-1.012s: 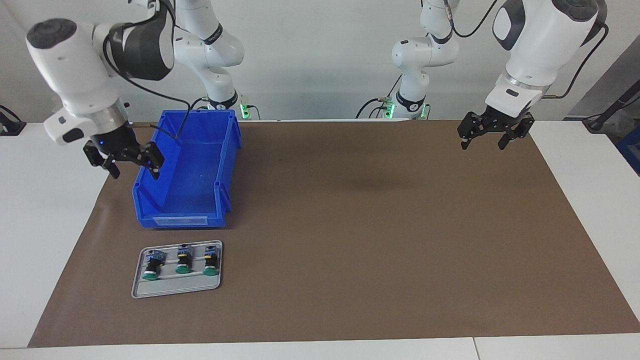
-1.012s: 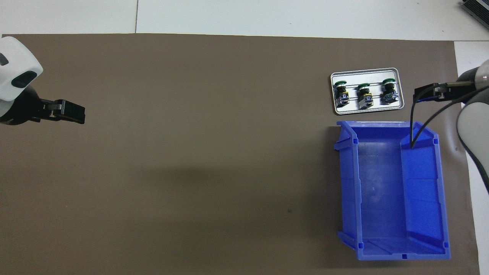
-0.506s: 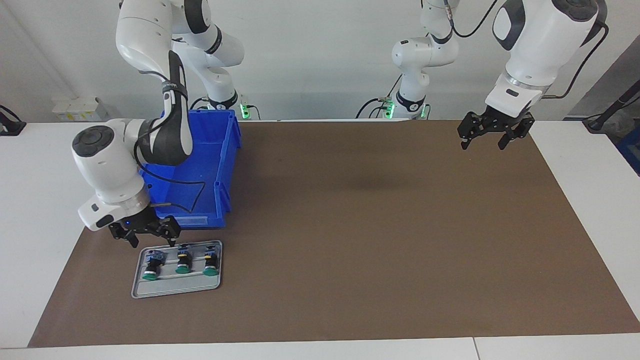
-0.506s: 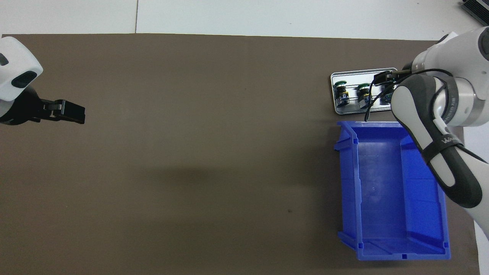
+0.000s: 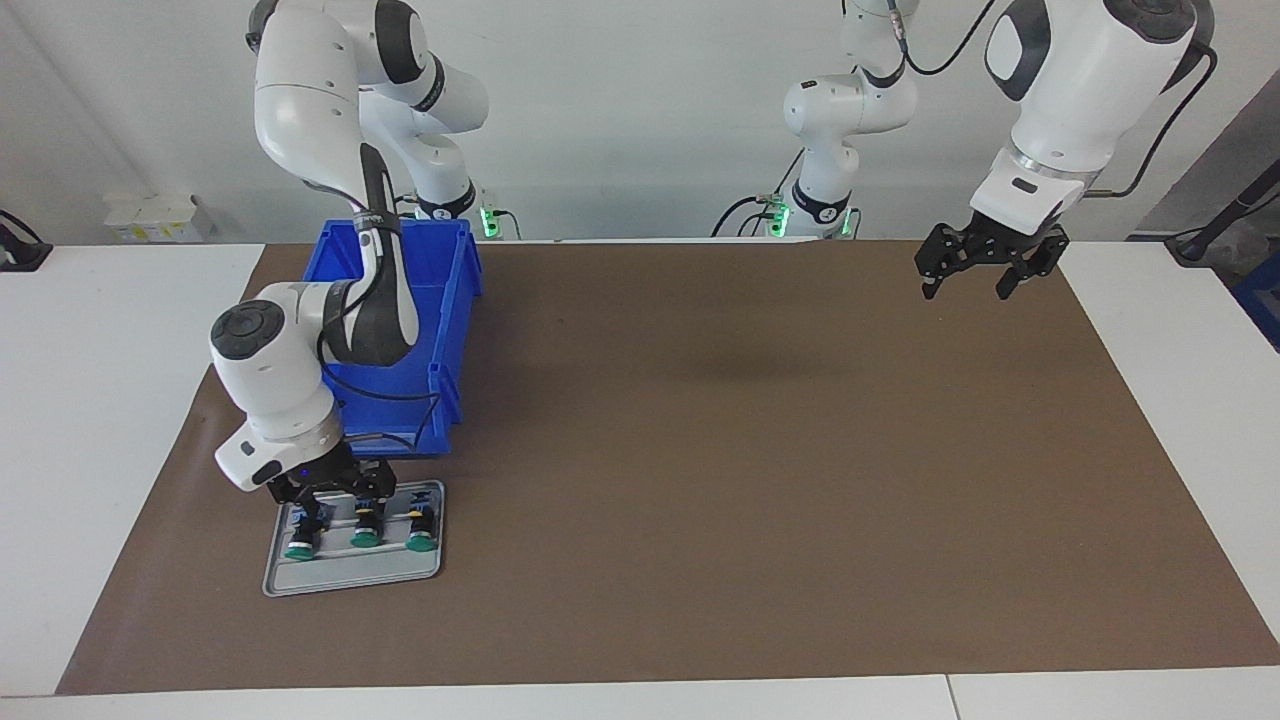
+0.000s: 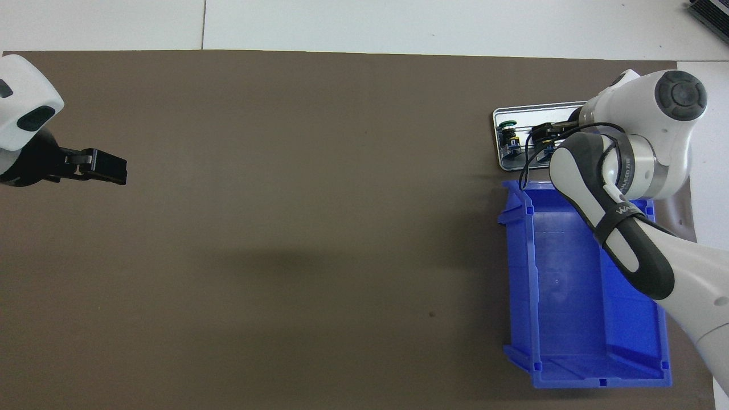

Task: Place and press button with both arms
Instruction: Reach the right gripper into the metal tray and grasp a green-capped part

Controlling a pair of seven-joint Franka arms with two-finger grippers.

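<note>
Brown-papered tabletop. Blue plastic bin, upper left of frame. Grey metal tray, lower left, carries three green-capped push-button switches. Right pincer low over middle button, grip not readable; centre on black body before closing. Left pincer waits spread, empty, upper right.

Right arm covers most of tray at upper right, above blue bin; left end effector at frame's left edge over brown mat.
</note>
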